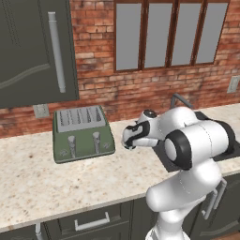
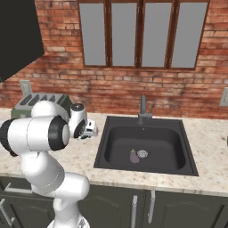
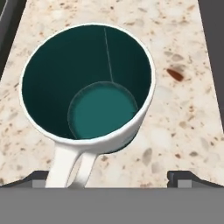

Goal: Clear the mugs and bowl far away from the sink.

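**Operator:** Looking down through the hand camera, I see a white mug [image 3: 87,87] with a teal-green lining standing upright on the speckled stone counter [image 3: 183,113]. Its handle points toward the bottom of the view, just beside the left finger tip [image 3: 39,178]. The two dark tips sit far apart at the bottom corners, so the gripper [image 3: 114,179] is spread fully wide and has hold of nothing.

**Listener:** Where is that mug in the room?

**Operator:** From the right base camera, the gripper [image 2: 90,129] hangs over the counter [image 2: 84,153] between the toaster [image 2: 42,101] and the sink [image 2: 144,144], close to the sink's left edge. A sliver of teal shows just under the hand there, which I take to be the mug [image 2: 83,137].

**Listener:** And the sink?

**Operator:** It is a dark grey basin under the windows, with a grey tap [image 2: 143,109] at the back. A small purple eggplant [image 2: 134,156] lies on its floor next to the drain.

**Listener:** The left side?

**Operator:** From the left base camera, the green toaster [image 1: 82,132] stands against the brick wall, and the gripper [image 1: 127,139] hovers just right of it, with the arm covering most of the sink [image 1: 234,149]
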{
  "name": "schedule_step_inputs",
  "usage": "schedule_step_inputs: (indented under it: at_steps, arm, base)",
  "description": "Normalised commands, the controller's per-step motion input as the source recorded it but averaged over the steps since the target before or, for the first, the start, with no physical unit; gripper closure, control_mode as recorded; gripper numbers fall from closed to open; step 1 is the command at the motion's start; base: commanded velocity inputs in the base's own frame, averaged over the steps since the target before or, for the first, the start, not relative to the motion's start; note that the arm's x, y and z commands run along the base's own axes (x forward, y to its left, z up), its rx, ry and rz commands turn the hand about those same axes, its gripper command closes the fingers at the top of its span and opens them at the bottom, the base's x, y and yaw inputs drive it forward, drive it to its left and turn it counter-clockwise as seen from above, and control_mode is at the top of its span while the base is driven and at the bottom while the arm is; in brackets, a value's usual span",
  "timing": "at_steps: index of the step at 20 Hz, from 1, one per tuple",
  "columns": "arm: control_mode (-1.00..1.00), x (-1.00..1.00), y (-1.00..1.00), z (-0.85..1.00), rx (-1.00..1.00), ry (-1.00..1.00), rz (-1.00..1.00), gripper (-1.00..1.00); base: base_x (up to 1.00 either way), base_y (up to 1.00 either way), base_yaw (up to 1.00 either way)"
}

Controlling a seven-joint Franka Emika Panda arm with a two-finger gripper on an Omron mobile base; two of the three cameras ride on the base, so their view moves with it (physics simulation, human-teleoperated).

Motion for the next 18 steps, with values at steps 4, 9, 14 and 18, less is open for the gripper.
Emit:
schedule_step_inputs:
  at_steps: [4,9,14,18]
  arm:
    - [-1.00,0.28,0.00,-0.21,0.00,-0.02,0.00,-1.00]
    - [-1.00,0.20,0.00,-0.09,0.00,-0.03,0.00,-1.00]
    - [-1.00,0.18,0.00,-0.01,0.00,0.00,0.00,1.00]
    - [-1.00,0.21,-0.04,0.00,0.00,0.00,0.00,1.00]
  base:
    - [0.00,0.00,0.00]
    - [0.00,0.00,0.00]
    - [0.00,0.00,0.00]
    - [0.00,0.00,0.00]
